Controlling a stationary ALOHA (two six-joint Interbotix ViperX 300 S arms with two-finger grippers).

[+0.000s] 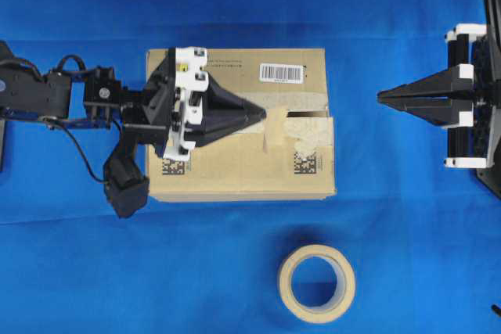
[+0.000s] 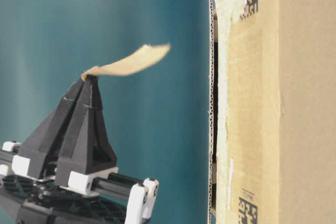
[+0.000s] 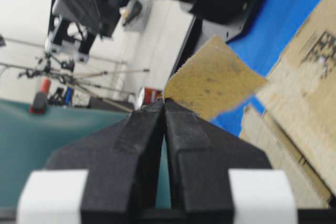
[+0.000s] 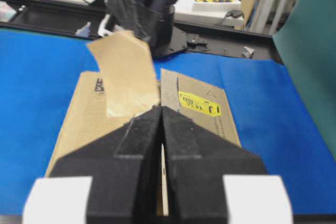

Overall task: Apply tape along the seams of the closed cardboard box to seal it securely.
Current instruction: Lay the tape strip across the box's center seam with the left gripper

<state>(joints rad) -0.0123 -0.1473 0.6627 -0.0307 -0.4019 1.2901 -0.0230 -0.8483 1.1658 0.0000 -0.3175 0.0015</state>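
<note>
Tape (image 3: 212,80) is pinched in the closed left gripper (image 1: 262,115), carried above the cardboard box (image 1: 235,170); the right gripper (image 1: 381,97), shut and empty, is parked beside it. Next, lowering onto the seams (image 1: 301,111) is called for.

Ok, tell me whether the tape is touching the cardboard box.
Apart. The table-level view shows plain teal background between the tape, pinched in the left end effector, and the cardboard box.

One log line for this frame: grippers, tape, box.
left gripper: shut on tape, over box seam | right gripper: shut, empty, off box | tape roll: on cloth
</note>
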